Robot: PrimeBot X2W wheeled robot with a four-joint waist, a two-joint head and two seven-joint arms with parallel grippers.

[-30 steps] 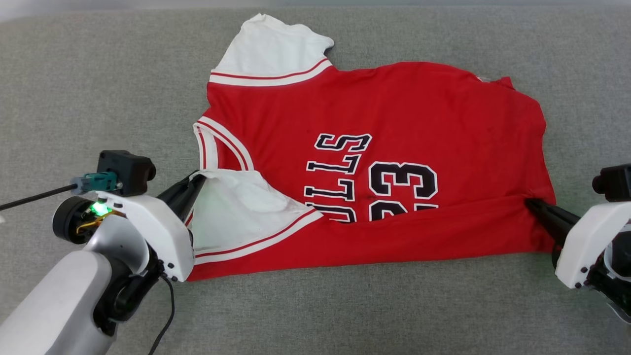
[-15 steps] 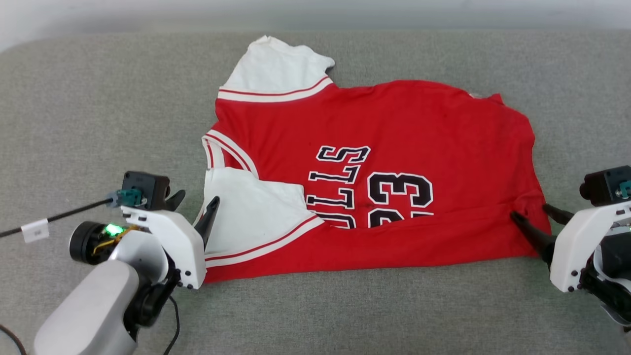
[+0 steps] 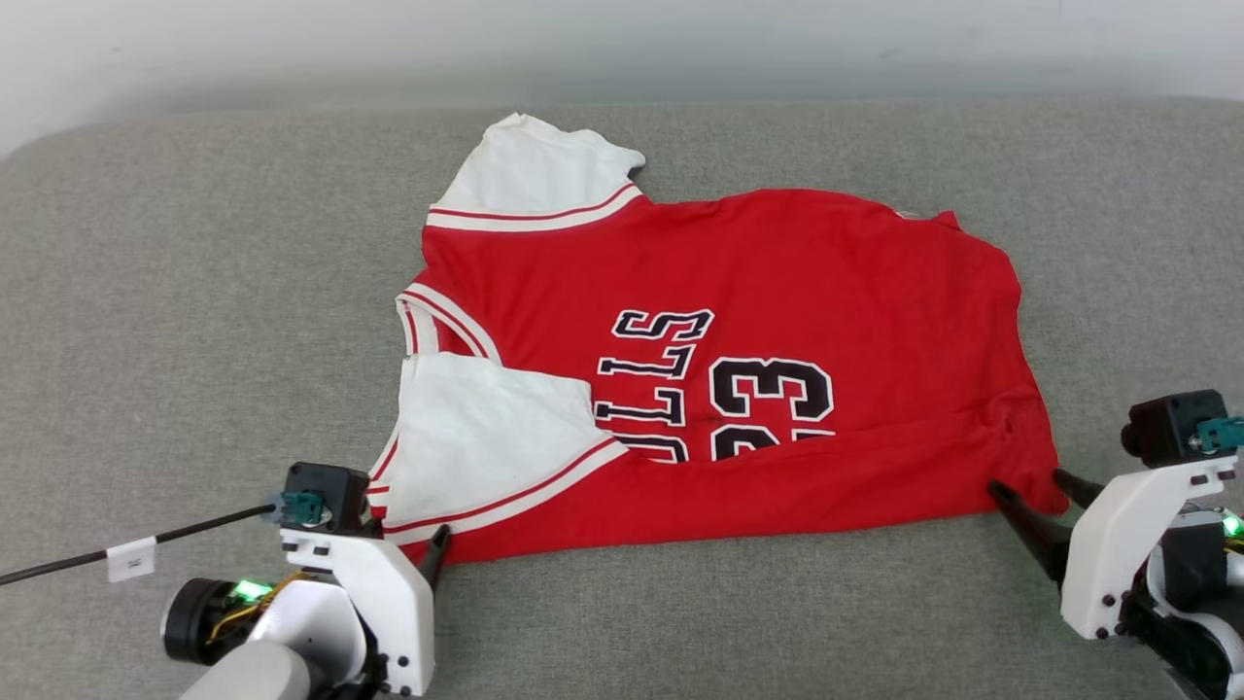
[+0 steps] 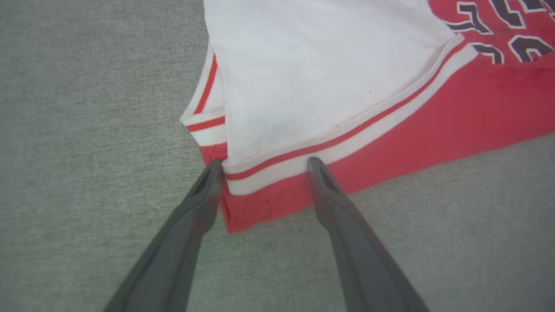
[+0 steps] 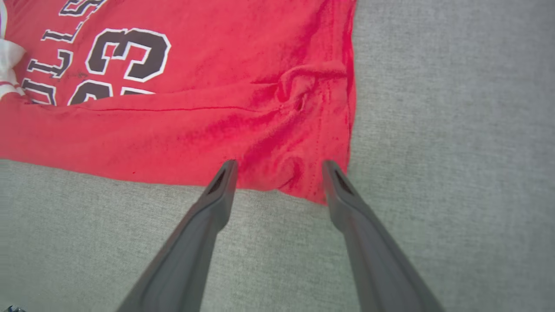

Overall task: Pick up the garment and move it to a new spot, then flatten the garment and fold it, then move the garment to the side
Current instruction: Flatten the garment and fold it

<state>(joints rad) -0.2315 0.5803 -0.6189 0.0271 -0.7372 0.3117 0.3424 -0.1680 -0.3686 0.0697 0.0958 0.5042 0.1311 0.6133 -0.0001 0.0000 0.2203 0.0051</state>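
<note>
Now the garment (image 3: 758,321) lies spread on the grey surface (image 3: 194,292), its red body running across the head view, with the collar (image 3: 437,321) toward the robot's left. Its near long edge is folded up over the body, and the fold covers the lower part of the black lettering (image 3: 651,384) and the number (image 3: 773,389). One white sleeve (image 3: 535,175) sticks out on the far side. The other lies turned in over the red cloth at the near left corner.

The left end effector (image 3: 408,535) sits at that corner, fingers (image 4: 190,225) apart and gripping nothing. In its wrist view the tips straddle the striped trim (image 4: 347,134) at the sleeve's edge. The right end effector (image 3: 1028,481) is at the near right corner, likewise spread wide with nothing held. In its wrist view the tips frame the rumpled corner, just beyond which a small pucker (image 5: 299,84) stands in the cloth. Whether any tip touches the cloth I cannot tell.
</note>
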